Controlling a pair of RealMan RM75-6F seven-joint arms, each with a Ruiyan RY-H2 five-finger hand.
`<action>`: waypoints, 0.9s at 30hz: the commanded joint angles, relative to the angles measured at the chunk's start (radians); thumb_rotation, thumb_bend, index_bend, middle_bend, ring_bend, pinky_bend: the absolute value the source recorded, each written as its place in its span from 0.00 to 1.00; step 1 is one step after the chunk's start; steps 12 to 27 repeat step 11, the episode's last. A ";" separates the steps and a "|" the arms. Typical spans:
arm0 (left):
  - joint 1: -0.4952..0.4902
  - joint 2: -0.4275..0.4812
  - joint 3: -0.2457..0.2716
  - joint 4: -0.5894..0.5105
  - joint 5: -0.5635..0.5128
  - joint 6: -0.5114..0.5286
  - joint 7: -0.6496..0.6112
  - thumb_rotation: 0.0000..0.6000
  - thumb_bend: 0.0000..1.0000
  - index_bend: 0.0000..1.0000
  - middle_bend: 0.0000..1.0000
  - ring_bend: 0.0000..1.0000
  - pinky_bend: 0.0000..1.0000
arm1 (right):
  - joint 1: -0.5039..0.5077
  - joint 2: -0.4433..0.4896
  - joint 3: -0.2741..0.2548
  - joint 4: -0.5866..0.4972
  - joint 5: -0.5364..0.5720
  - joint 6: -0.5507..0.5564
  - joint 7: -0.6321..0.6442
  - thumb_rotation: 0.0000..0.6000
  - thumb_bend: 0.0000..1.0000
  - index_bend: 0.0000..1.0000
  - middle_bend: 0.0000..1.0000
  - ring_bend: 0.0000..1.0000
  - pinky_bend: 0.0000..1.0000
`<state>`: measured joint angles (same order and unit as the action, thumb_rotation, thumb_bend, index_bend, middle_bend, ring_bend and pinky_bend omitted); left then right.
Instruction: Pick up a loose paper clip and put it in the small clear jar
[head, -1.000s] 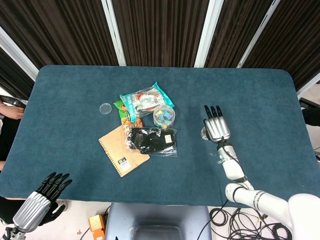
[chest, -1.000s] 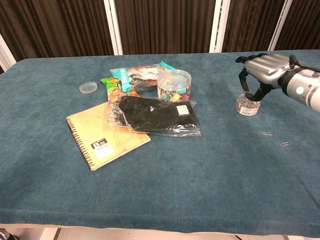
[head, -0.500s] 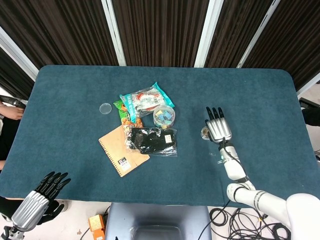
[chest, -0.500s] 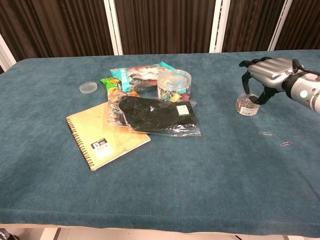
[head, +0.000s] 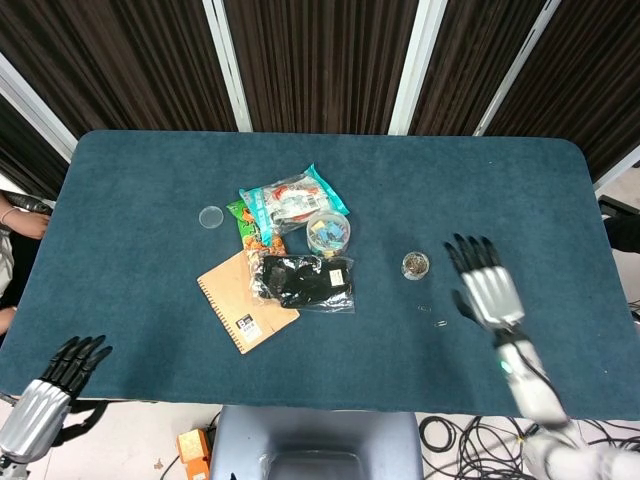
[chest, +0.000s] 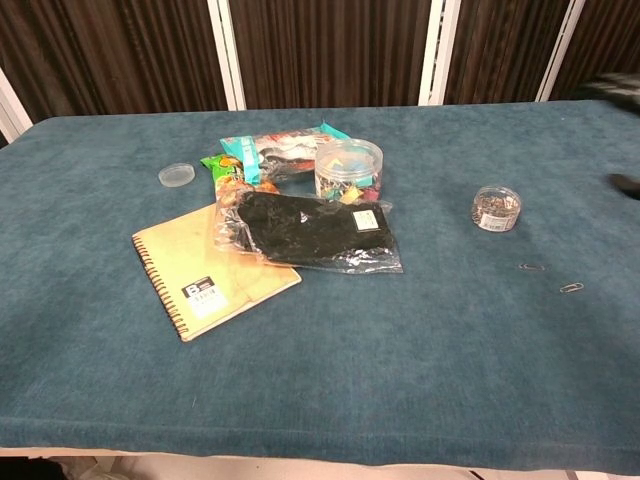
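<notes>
Left hand (head: 45, 385) higher and closer to the near-left table corner than 1 s ago, fingers apart, holding nothing. Small clear lid (chest: 176, 174) flat on the blue table (chest: 320, 370) at far left, unmoved. Spiral notebook (chest: 214, 271), black packet in clear wrap (chest: 312, 228), snack bags (chest: 270, 155) and round tub of coloured clips (chest: 348, 170) clustered mid-table exactly as before.

Small clear jar (chest: 496, 208) upright, lidless, part-filled with metal clips, now fully exposed; 1 s ago covered from above by the right hand, fingers hooked down around its rim. 2 loose paper clips (chest: 531, 267) (chest: 571, 288) flat on the cloth just near of the jar, in the same spots as earlier.

Right hand (head: 485, 284) pulled away to the right of the jar and clear of it, fingers spread, empty. In chest view only a dark blur at the right edge, nearly out of frame.
</notes>
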<state>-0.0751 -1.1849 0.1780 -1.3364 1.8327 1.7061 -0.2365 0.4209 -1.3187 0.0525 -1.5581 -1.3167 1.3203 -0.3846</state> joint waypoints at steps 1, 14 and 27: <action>0.033 0.031 -0.030 -0.115 -0.129 -0.081 0.120 1.00 0.37 0.00 0.00 0.00 0.00 | -0.228 0.100 -0.149 -0.031 -0.154 0.246 0.167 1.00 0.36 0.00 0.00 0.00 0.00; 0.039 0.028 -0.025 -0.099 -0.054 -0.042 0.099 1.00 0.38 0.00 0.00 0.00 0.00 | -0.290 0.073 -0.150 0.077 -0.178 0.236 0.265 1.00 0.36 0.00 0.00 0.00 0.00; 0.039 0.028 -0.025 -0.099 -0.054 -0.042 0.099 1.00 0.38 0.00 0.00 0.00 0.00 | -0.290 0.073 -0.150 0.077 -0.178 0.236 0.265 1.00 0.36 0.00 0.00 0.00 0.00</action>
